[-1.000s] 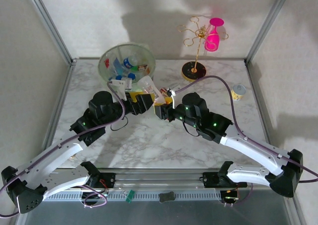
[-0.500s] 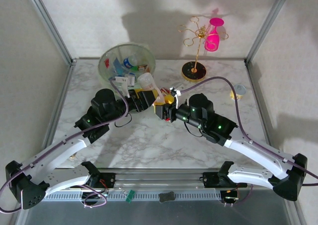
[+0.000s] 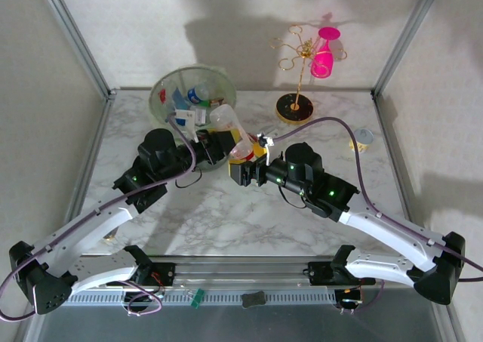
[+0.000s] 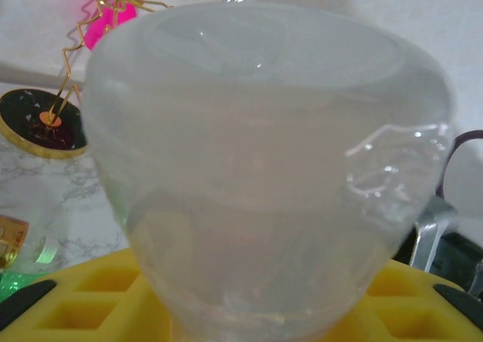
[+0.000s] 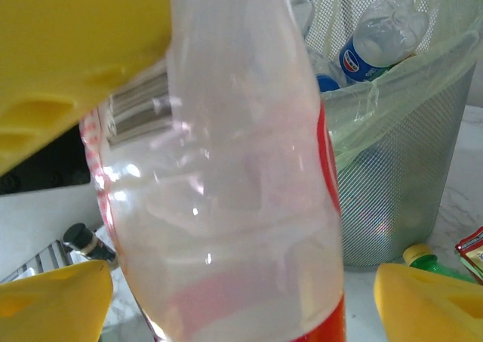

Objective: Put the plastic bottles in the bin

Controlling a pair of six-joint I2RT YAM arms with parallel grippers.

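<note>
Marble table (image 3: pixel 226 214), white-walled enclosure. Bin (image 3: pixel 156 85) stands at the back, left of centre. Left gripper (image 3: pixel 226 138) is clamped on the clear bottle (image 3: pixel 225 119) beside the bin. Right gripper (image 3: pixel 245 162), previously gripping the bottle, now has its jaws apart.

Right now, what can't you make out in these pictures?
Left wrist: the bottle, close and blurred, hides most of what lies behind it.
Right wrist: the bottle's top and bottom are cut off by the picture's edges; it hides part of the bin.
Top: the small container at far right is too small to identify.
</note>
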